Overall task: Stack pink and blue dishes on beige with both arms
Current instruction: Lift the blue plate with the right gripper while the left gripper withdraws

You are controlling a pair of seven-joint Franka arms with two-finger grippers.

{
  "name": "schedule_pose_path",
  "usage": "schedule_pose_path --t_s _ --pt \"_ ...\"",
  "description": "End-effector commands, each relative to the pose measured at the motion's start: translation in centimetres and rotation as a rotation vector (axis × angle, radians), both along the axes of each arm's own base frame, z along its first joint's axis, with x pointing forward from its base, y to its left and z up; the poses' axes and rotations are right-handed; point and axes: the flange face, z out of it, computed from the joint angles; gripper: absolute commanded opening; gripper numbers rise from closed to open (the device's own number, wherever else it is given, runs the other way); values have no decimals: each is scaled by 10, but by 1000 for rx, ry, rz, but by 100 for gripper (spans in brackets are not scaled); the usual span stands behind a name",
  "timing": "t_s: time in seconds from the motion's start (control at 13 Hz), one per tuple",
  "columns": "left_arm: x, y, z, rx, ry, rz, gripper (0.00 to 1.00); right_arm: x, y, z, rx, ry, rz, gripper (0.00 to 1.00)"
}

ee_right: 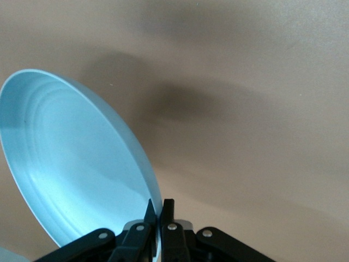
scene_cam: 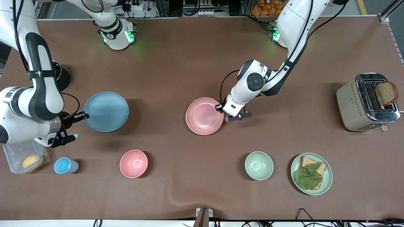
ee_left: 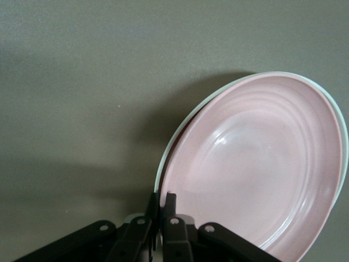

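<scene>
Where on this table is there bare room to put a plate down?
Bare patches: between the blue plate and pink plate; between the pink plate and toaster; the strip by the arms' bases. Crowded: the row of cup, bowls and bread plate.

The left white jointed robot arm (scene_cam: pixel 285 37) comes from its green-lit base at the table's top edge and bends down toward the table's middle, its wrist angled low. Its small black two-finger gripper (scene_cam: pixel 219 107) has its fingers (ee_left: pixel 170 207) pinched together on the rim of the pale pink flat round plate (scene_cam: pixel 204 115).

The right white jointed robot arm (scene_cam: pixel 34 85) reaches out at its own end of the table, forearm folded back on itself. Its small black gripper (scene_cam: pixel 84 115) has its fingertips (ee_right: pixel 168 210) clamped on the rim of the light blue flat round plate (scene_cam: pixel 106 111), which hangs tilted from the grip.
</scene>
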Motion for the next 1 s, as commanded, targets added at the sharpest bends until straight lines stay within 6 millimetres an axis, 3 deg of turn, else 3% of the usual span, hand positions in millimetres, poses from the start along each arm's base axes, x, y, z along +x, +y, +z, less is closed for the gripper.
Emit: schedule_pose_path --t_s 0.0,0.08,0.15,0.31,0.46,0.54,0.69,0.77,0.92 --pt "13 0 5 -14 -9 49 76 2 4 6 15 6 -18 0" --pt "13 -2 9 -15 -9 66 100 1 6 6 16 7 -18 0" --pt "13 -4 19 -20 -19 74 100 2 10 6 17 9 -10 0" --pt "23 5 57 -26 -51 84 100 3 13 8 16 8 -7 0" --pt "35 30 121 10 -86 75 100 4 25 9 10 12 -26 0" --pt "47 52 156 58 -133 59 100 4 36 9 22 14 -47 0" --pt "56 83 209 195 -179 5 100 4 65 10 17 26 -78 0" --pt "55 92 223 254 -174 -13 100 4 83 10 11 32 -99 0" --pt "62 130 263 348 -219 -33 100 2 126 4 9 54 -139 0"
